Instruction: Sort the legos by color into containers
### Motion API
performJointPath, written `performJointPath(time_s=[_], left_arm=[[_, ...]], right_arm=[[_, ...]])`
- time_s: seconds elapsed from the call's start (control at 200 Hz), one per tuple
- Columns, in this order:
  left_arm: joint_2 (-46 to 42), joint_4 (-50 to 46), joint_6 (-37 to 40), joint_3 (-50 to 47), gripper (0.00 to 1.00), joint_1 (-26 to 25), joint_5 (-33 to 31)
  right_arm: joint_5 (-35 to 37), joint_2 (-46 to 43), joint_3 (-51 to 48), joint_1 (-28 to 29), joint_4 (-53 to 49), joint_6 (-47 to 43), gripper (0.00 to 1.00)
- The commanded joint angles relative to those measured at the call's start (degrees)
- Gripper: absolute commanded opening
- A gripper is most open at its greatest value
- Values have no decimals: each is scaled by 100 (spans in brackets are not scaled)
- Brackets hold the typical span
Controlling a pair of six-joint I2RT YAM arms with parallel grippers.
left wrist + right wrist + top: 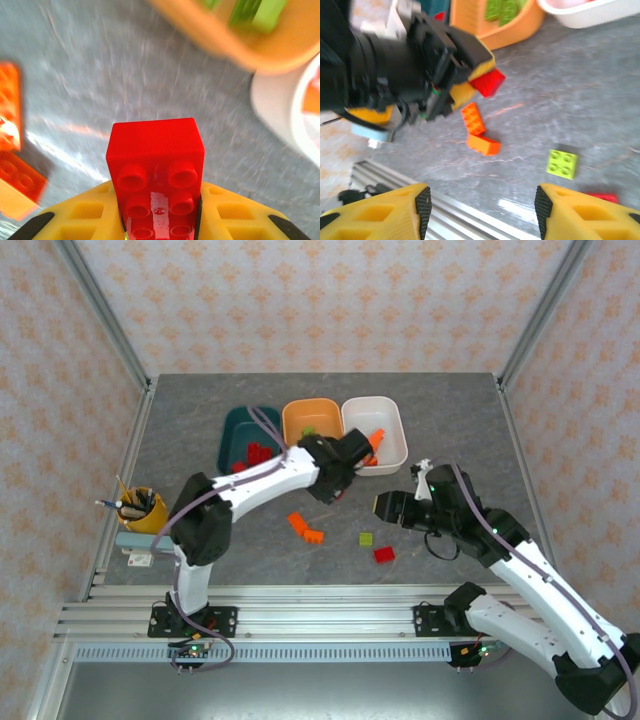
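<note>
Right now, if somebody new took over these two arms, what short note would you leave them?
Left hand: shut on a red brick, held off the table by the tubs.
Right hand: open, empty.
Done: red bricks in the teal tub, green ones in the orange tub, an orange one in the white tub.
To do: drop the held brick, probably into the teal tub; then sort two orange bricks, a green brick and another red brick lying on the table.
</note>
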Motion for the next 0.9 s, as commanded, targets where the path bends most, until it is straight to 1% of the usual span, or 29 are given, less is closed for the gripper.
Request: performJointPath(time_s=[0.0,0.1,0.235,0.275,0.335,0.345,0.45,0.54,0.57,0.706,0.896], left_arm=[[-474,-927,1473,166,16,585,-959],[-599,-1075,2626,257,16,1164,-1246],[-391,-1222,4148,688,18,1906,-1533],[-305,-1154,4548,770,18,2107,-1554],[-178,-1175,4945,925,18,2387,-1642],[-50,-1175,5007,945,18,2436,-1649],[387,-1140,5470,1189,19,2870,-1614],[796,-1144,5715,1487,19,3070,-1704],[919,-1119,5942,1583,19,3095,-1787],[1430,-956,6379,1867,20,3109,-1948],[2034,-1157,6481,2216,22,3129,-2179]], right_arm=[[-554,326,104,194,896,-305,59],[-395,724,275,478,1379,-445,60],[-221,1441,551,898,2093,-520,61],[-183,1722,696,1003,2168,-584,62],[-192,2121,956,1116,2180,-664,62],[-197,2153,999,1132,2181,-677,62],[-256,2742,1376,1236,2194,-711,62],[-323,2990,1554,1283,2250,-736,62],[-348,3049,1588,1298,2257,-751,62],[-514,3330,1720,1298,2100,-806,63],[-568,3435,1786,1298,1906,-899,63]])
